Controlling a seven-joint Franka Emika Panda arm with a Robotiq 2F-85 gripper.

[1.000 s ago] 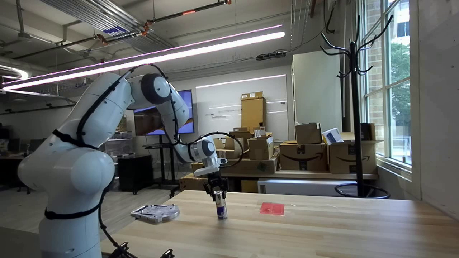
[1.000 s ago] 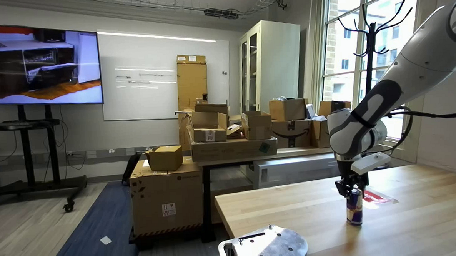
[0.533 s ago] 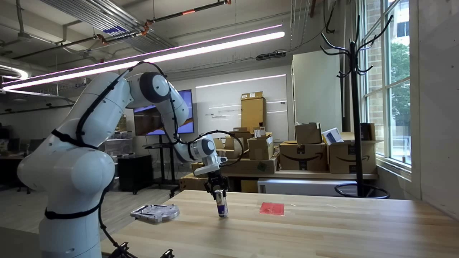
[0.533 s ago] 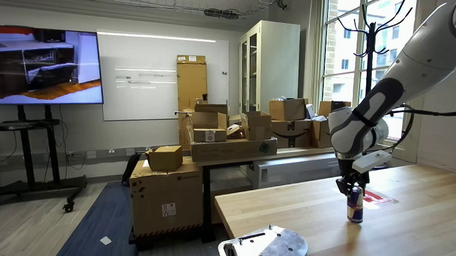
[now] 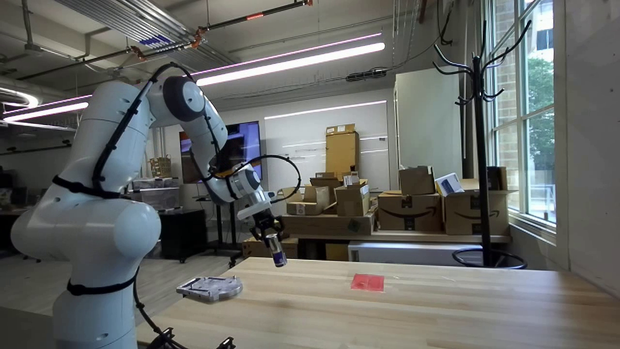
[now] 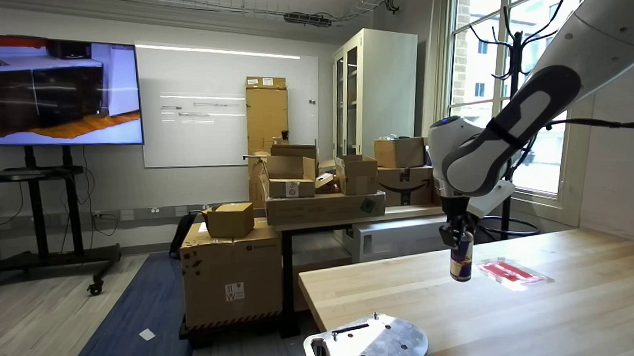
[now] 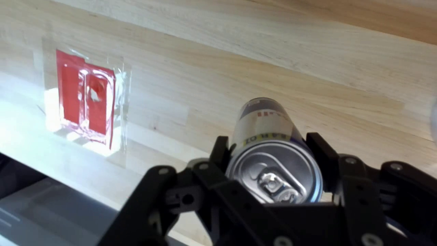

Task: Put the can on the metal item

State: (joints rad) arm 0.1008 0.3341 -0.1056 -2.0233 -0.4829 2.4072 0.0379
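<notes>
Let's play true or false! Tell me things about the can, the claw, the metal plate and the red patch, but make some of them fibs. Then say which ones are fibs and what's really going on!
1. The claw is holding the can. True.
2. The metal plate is wider than the can. True.
3. The can is standing on the metal plate. False: the claw holds the can in the air, away from the metal plate.
4. The red patch lies flat on the table. True.
5. The can is resting on the red patch. False: the can and the red patch are apart.
6. The can is upside down. False: the end with the pull tab is up, by the claw.
</notes>
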